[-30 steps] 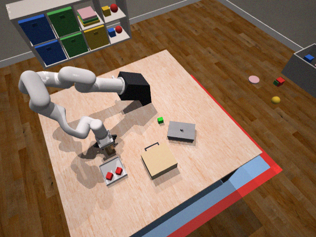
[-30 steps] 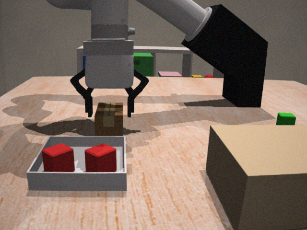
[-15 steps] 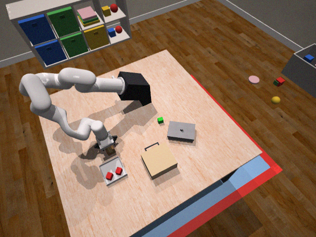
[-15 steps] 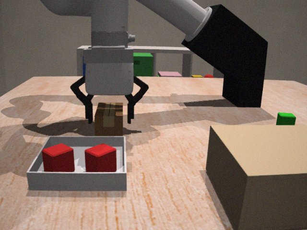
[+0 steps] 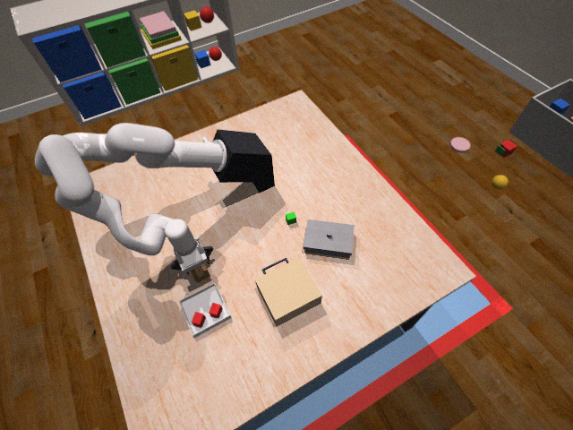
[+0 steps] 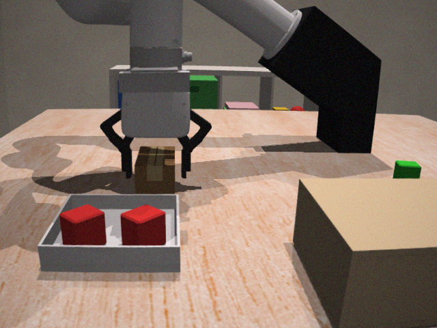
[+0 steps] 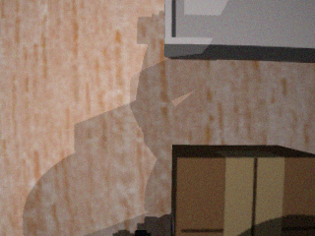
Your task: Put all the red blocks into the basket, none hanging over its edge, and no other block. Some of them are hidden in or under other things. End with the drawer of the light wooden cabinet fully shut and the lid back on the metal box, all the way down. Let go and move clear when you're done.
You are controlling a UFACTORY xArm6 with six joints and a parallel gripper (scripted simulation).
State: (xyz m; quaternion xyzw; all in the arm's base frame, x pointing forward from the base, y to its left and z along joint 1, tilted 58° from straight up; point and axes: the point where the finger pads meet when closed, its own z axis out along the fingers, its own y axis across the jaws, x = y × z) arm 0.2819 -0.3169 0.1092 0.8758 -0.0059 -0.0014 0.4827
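Observation:
My gripper (image 5: 196, 267) (image 6: 156, 174) is open; its fingers stand on either side of the small brown cardboard box (image 5: 200, 274) (image 6: 154, 185) (image 7: 241, 197), without visible contact. What is under or in this box is hidden. The grey basket (image 5: 212, 326) (image 6: 109, 258) (image 7: 246, 53) is beside it and holds one red block (image 5: 198, 319) (image 6: 83, 229) and another red block (image 5: 215, 310) (image 6: 143, 229). The light wooden cabinet (image 5: 289, 288) (image 6: 388, 215) has its drawer looking shut, the dark handle (image 5: 275, 265) at its far side. The metal box (image 5: 326, 253) has its knobbed lid (image 5: 319, 231) on.
A green block (image 5: 290, 218) (image 6: 407, 170) stands on the table (image 5: 370, 296) (image 6: 229, 282), between my black arm base (image 5: 244, 157) (image 6: 339, 77) and the metal box. The cabinet is to the right of the basket. Shelves (image 5: 50, 16) and toys are off the table.

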